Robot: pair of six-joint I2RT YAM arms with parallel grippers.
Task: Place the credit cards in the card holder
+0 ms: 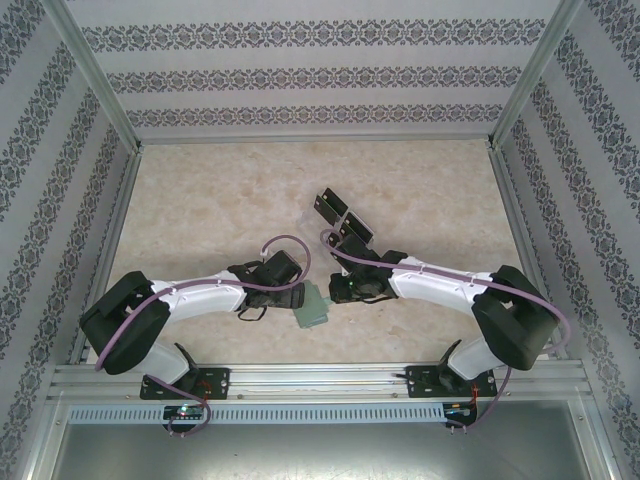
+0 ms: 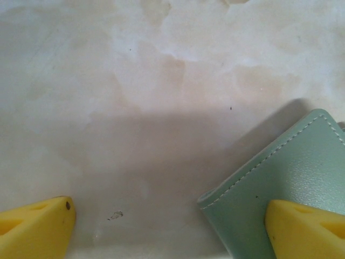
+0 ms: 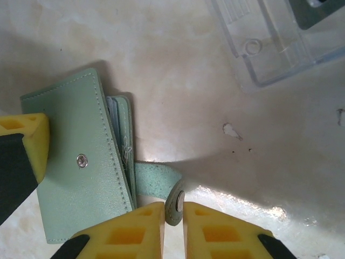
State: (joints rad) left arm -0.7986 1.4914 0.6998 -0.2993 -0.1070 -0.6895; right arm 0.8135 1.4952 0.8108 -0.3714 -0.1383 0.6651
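1. The green card holder (image 3: 81, 162) lies flat on the counter (image 3: 188, 97), near the front, between the two arms
2. The right end effector (image 3: 174, 216) is squeezed together on the tab (image 3: 156, 181) that sticks out of the holder's side, with the round snap between its yellow tips. It looks like it holds the tab there so it can pull the flap open
3. The left end effector (image 2: 168, 216) has its two yellow fingers spread wide apart. It grips nothing
4. One left finger (image 3: 24, 140) sits on the far edge of the holder, away from the tab. I think it presses down there so the holder does not slide when the right arm pulls
5. The other left finger is over bare counter, well away from the holder
6. The holder looks a little open on the tab side, with thin pale edges showing inside. I cannot tell what they are
7. The dark credit cards (image 1: 327, 207) lie further back on the counter, apart from the holder
8. A clear tray (image 3: 269, 48) lies near the holder on the tab side. I cannot tell if the cards are inside it
9. I think the job is at the opening step, with no card in either end effector yet
10. Pulling too hard could drag the holder out from under the left finger
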